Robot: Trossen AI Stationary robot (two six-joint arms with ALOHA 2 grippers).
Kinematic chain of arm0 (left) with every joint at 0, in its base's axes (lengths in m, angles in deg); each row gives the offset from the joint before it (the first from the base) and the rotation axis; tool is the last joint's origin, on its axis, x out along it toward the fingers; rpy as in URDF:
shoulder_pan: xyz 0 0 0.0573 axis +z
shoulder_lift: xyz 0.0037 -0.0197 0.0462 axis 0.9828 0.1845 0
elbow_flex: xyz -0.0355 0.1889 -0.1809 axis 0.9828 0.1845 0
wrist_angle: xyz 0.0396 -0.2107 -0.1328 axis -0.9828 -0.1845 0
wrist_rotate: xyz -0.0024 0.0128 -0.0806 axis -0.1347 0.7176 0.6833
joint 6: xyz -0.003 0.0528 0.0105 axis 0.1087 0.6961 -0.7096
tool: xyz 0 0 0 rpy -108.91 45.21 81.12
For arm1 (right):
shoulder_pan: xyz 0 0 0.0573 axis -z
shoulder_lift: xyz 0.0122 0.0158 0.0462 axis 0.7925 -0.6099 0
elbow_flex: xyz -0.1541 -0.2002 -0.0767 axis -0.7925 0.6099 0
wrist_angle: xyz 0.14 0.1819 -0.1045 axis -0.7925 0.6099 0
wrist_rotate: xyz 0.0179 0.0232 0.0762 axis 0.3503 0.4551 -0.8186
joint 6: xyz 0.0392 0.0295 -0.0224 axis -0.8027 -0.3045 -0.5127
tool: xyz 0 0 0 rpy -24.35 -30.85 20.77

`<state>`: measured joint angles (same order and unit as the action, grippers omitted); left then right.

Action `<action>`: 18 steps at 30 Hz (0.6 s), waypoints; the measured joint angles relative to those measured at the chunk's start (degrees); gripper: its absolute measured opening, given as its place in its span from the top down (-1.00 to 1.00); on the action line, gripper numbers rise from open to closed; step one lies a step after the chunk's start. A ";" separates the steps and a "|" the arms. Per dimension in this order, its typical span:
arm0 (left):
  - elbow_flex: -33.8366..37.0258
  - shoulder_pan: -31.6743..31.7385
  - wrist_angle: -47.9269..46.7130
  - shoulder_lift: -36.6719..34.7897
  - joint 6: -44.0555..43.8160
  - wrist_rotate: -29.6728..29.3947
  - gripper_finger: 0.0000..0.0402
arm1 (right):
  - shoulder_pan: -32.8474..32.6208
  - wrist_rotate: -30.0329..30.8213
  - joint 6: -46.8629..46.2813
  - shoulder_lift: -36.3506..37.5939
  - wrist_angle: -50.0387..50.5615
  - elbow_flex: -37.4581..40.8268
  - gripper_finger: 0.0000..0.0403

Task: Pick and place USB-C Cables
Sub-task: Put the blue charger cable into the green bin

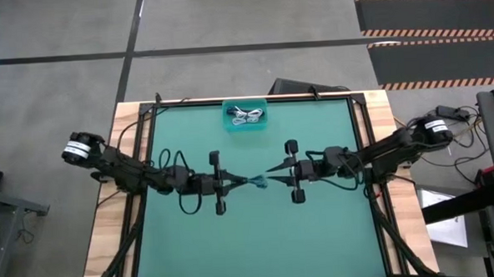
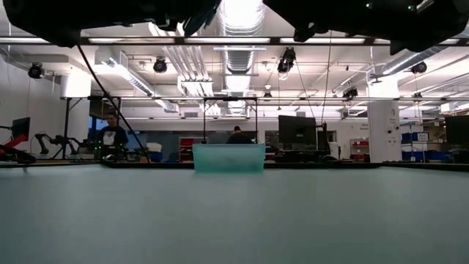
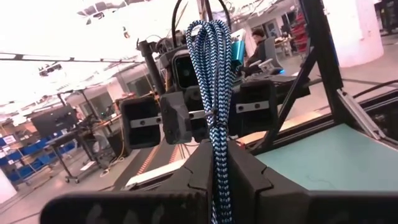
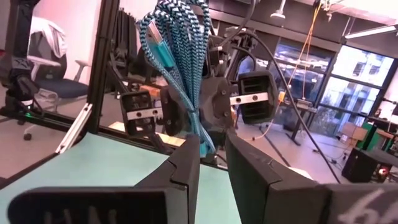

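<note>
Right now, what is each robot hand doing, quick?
Left end effector: closed on the blue braided cable bundle.
Right end effector: nearly shut, its fingers on that same bundle.

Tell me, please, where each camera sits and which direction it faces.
High: above the table, looking straight down; both arms, left gripper and right gripper meeting mid-table.
Low: at table-top height, facing level toward the teal bin and room; arm parts along the top.
Left wrist: on the left arm, facing the right gripper; own fingers clamp the blue braided cable.
Right wrist: on the right arm, facing the left gripper; own fingers nearly shut.
Shared: both wrist views show that cable.
</note>
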<state>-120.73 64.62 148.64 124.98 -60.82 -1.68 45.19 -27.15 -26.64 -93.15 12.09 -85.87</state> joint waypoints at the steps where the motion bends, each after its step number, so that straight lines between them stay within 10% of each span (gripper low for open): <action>1: 0.13 0.15 -0.02 0.00 0.00 -0.02 0.94 | 0.00 0.00 0.02 -0.64 0.05 -0.51 0.66; 18: 0.22 2.10 -0.07 0.02 -1.96 -2.88 0.94 | 1.02 0.42 -0.22 -8.30 0.11 -8.50 0.50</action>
<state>-120.51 66.72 148.57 125.00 -62.79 -4.56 46.21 -26.74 -26.86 -101.45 12.21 -94.37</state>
